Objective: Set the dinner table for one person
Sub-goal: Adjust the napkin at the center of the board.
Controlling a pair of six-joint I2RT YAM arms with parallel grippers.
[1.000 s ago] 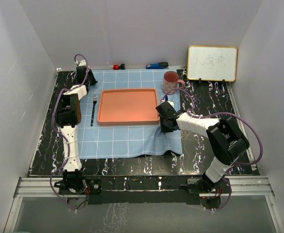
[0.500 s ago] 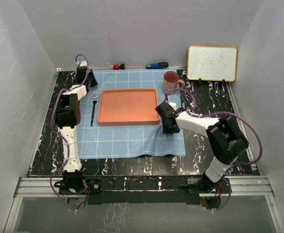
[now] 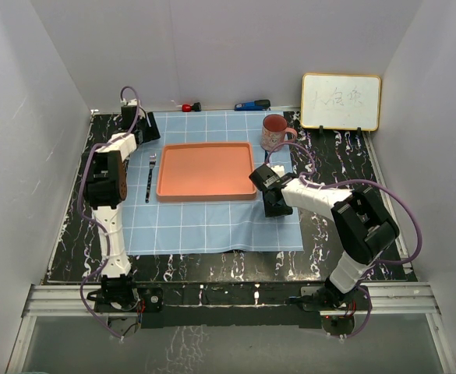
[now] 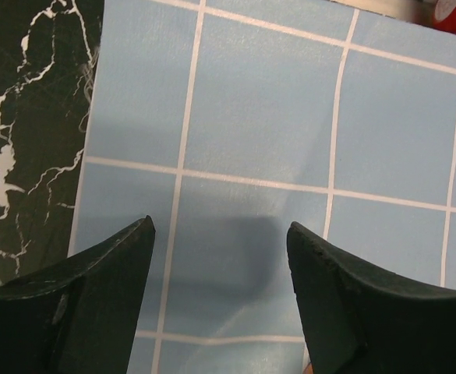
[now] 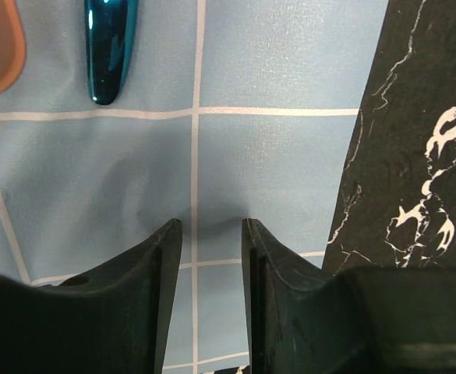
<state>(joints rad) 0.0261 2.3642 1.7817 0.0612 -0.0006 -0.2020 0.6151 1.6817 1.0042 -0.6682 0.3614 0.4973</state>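
Claws: left claw [image 4: 220, 284], jaws wide apart, nothing between them, poised over the 11 o'clock corner of the gridded cloth [image 3: 204, 226]. Right claw [image 5: 210, 234], jaws narrowly apart, nothing gripped, low over the cloth's 3 o'clock edge, just beside the bare marble.

Dinner table [image 3: 329, 257]: black, white-veined, under everything; bare at 9, 3 and 6 o'clock around the cloth.

On the cloth: orange tray [image 3: 206, 170], centre. Fork [image 3: 150, 178], at the tray's 9 o'clock, tines toward 12. Red mug [image 3: 274, 131], at the tray's 1 o'clock. Shiny teal handle [image 5: 109, 47], at the tray's 3 o'clock; which utensil cannot be told.

Off the cloth: whiteboard [image 3: 341, 101], at 2 o'clock.

Step in hand (judged): laying the cloth flat, near its end, since the cloth lies smooth and neither claw holds anything.

Next move calls for: lifting both claws straight up so the cloth does not drag, then checking that the setting is complete.
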